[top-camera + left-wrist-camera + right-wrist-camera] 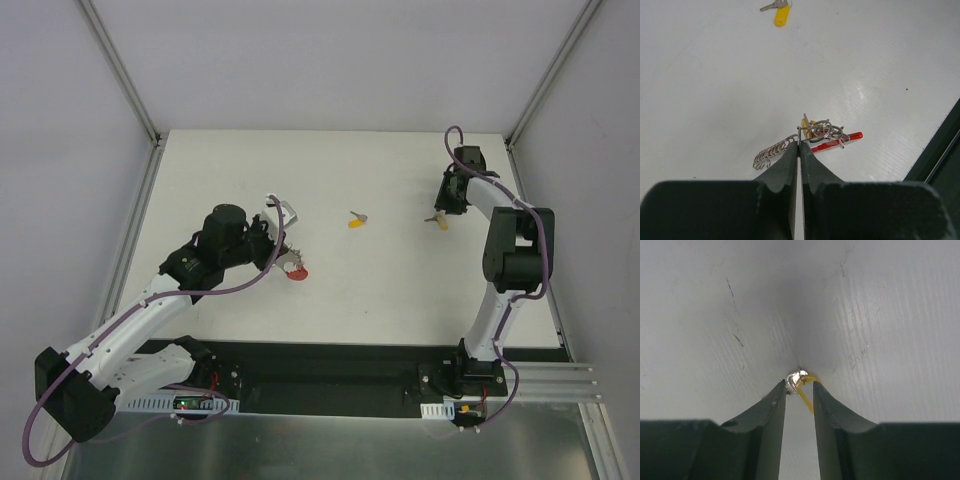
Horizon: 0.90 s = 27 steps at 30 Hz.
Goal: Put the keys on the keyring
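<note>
The left claw (799, 146) has its jaws pressed together, with a thin wire of the keyring (826, 131) pinched right at the tips, high over the white desk (715, 90). From that pinch point the bunch spreads out. A grey coiled strap (771, 153) curls away to the claw's left and hangs in the air. A tangle of small metal rings (832, 133) sits just ahead and to its right. The red curved loop (836, 142) stretches further right, clear of the surface, and a bit of yellow (807, 123) peeks out from behind the rings, just beyond the tips. Well ahead of this claw and slightly to its left, a loose key (779, 12) with a yellow head lies by itself on the desk, touching nothing. Across the desk, the right claw (799, 384) points steeply down at the surface with its jaws a narrow gap apart. Between its tips sits another yellow-headed key (805, 393), seen edge-on and slanted across the gap, with its silver part (794, 377) by the left fingertip. I cannot tell whether the jaws press on it or only flank it. From above, this key (441, 223) shows just beneath the right claw, well apart from the keyring
</note>
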Tool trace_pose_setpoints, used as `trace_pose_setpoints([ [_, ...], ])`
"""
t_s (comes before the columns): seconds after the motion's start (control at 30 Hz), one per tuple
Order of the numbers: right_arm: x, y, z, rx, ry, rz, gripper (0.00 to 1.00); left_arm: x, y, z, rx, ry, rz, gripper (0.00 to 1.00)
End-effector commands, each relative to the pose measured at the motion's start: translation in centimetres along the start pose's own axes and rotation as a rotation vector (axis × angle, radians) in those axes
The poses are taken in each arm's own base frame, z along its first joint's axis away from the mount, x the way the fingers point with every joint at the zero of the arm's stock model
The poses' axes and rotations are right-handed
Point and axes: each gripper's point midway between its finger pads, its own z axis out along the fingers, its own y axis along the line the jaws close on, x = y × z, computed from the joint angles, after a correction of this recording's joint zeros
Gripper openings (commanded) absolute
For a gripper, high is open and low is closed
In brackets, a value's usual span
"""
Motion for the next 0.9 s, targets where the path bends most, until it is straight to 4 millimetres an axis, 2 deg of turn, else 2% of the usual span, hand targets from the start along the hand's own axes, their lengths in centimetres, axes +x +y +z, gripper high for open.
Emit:
trace_pose_setpoints([
  [0.0,-0.9,0.4,-0.5,-0.019,0.035,-0.021,0.31,-2.6,0.0,-0.6,0.014,-0.066,-0.003,0.00],
  [0.2,-0.7,0.5,0.2,-0.007,0.089,-0.025,0.28,-2.8,-0.2,-0.7,0.023,-0.077,0.000,0.00],
  [0.37,-0.5,0.3,0.4,0.009,0.113,-0.026,0.21,-3.0,-0.4,-0.9,0.031,-0.084,0.000,0.00],
  [0.57,-0.2,0.1,0.6,0.021,0.134,-0.028,0.21,-3.0,-0.6,-1.0,0.043,-0.087,0.000,0.00],
  [0.73,0.0,-0.4,0.7,0.042,0.147,-0.041,0.10,-3.2,-0.8,-1.0,0.051,-0.091,0.000,0.00],
  [0.8,0.2,-0.4,0.6,0.044,0.146,-0.049,0.01,-3.2,-0.8,-1.0,0.052,-0.092,-0.002,0.00],
  [0.87,0.5,-0.3,0.7,0.031,0.147,-0.052,0.01,-3.2,-0.8,-1.0,0.050,-0.093,0.000,0.00],
])
